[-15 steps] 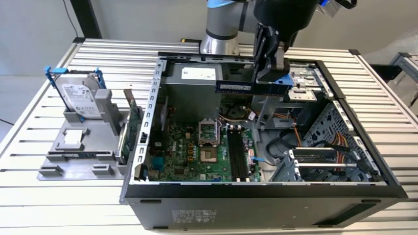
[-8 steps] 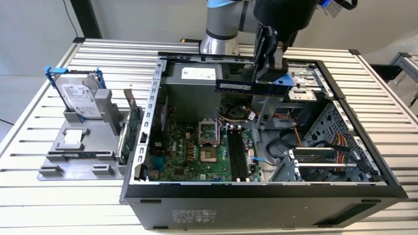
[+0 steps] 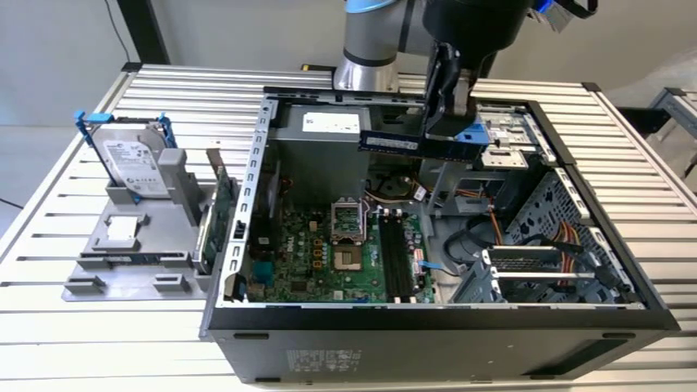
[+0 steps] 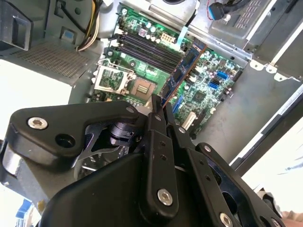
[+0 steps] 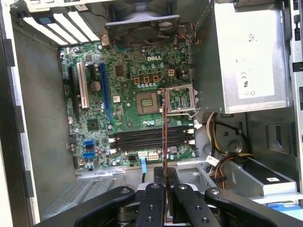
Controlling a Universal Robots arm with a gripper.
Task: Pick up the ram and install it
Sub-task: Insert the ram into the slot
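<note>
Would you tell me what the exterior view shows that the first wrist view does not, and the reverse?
The exterior view adds the hard drive and the expansion card, both outside the case at the exterior view's left. The first wrist view adds the fan. Both show the gripper shut on the ram above the motherboard, side-on in the exterior view, edge-on in the first wrist view.
</note>
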